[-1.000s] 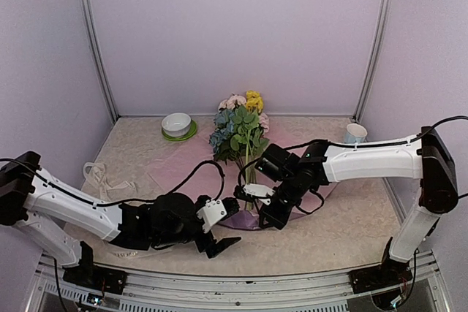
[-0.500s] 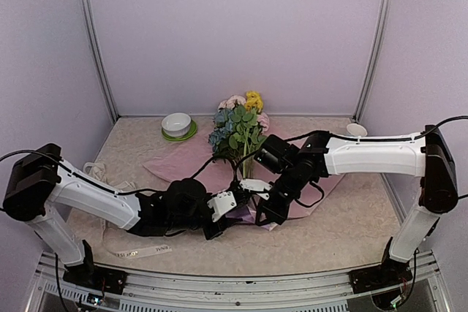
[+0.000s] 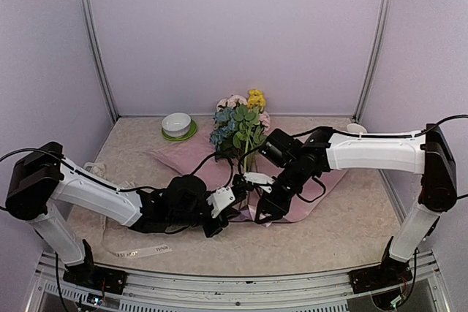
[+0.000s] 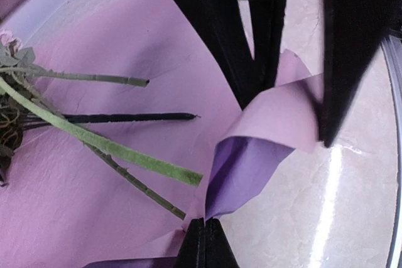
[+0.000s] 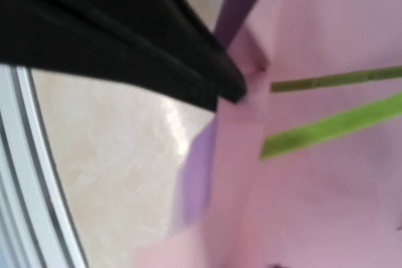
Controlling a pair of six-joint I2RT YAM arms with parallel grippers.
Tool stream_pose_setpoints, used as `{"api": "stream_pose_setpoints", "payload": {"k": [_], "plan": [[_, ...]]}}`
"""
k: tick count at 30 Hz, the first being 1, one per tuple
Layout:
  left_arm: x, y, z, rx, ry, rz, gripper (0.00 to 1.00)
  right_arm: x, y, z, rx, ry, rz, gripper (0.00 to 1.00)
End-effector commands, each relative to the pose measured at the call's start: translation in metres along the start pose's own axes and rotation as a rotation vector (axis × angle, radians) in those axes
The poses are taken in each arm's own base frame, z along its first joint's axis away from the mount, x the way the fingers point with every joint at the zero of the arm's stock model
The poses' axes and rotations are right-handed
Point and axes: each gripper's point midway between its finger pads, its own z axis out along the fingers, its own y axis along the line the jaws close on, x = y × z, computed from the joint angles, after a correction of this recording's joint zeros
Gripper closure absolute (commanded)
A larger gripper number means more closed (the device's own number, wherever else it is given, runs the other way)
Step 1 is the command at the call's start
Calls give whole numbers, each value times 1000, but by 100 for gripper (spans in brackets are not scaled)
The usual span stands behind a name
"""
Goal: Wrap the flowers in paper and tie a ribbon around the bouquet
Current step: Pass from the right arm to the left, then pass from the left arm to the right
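Step in hand, as judged: first fold of wrapping.
- Paper [image 4: 125, 36] lay spread on bench [image 3: 344, 231], mid-scene.
- Flowers [image 3: 238, 128] lay on it, blooms far, stems [image 4: 107, 149] pointing near.
- Near corner of paper stood curled up.
- Left end effector [image 4: 198, 243] was fully closed, pinching edge by that corner.
- Right end effector [image 3: 259, 208] sat just beside it, jaws apart either side of raised flap, not clamping.
- Ribbon [image 3: 139, 252] lay near-left, untouched.

Next move, as judged: left should draw corner over stems. Thin sheet could slip or tear.

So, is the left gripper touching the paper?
Touching. The left wrist view shows the left gripper shut on the folded edge of the paper, no gap.
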Motion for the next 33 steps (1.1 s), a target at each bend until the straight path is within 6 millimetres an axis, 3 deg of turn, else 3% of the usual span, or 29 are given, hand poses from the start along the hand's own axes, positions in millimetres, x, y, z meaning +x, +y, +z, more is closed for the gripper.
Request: {"api": "stream_pose_setpoints", "payload": {"k": [1, 4, 7, 13, 16, 21, 27, 30, 33], "plan": [[4, 24, -4, -89, -1, -95, 100, -20, -11, -23, -18, -152, 30, 41], [10, 33, -6, -117, -10, -175, 100, -30, -17, -45, -96, -314, 73, 25], [13, 34, -9, -117, -37, -242, 100, -28, -15, -50, -139, -416, 53, 1], [16, 34, -15, -109, -67, -307, 100, -16, -41, -28, -44, -437, 52, 0], [19, 39, -17, -121, -67, -327, 100, -7, -37, -19, -67, -428, 16, 3], [23, 43, -19, -120, -69, -351, 100, 1, -36, -20, 2, -497, -78, 7], [23, 41, -16, -104, -67, -354, 100, 0, -56, -11, 163, -547, -122, 14], [23, 41, -15, -104, -60, -351, 100, -2, -62, -1, 159, -520, -114, 27], [22, 41, -14, -101, -62, -353, 100, -2, -57, 6, 123, -507, -115, 48]]}}
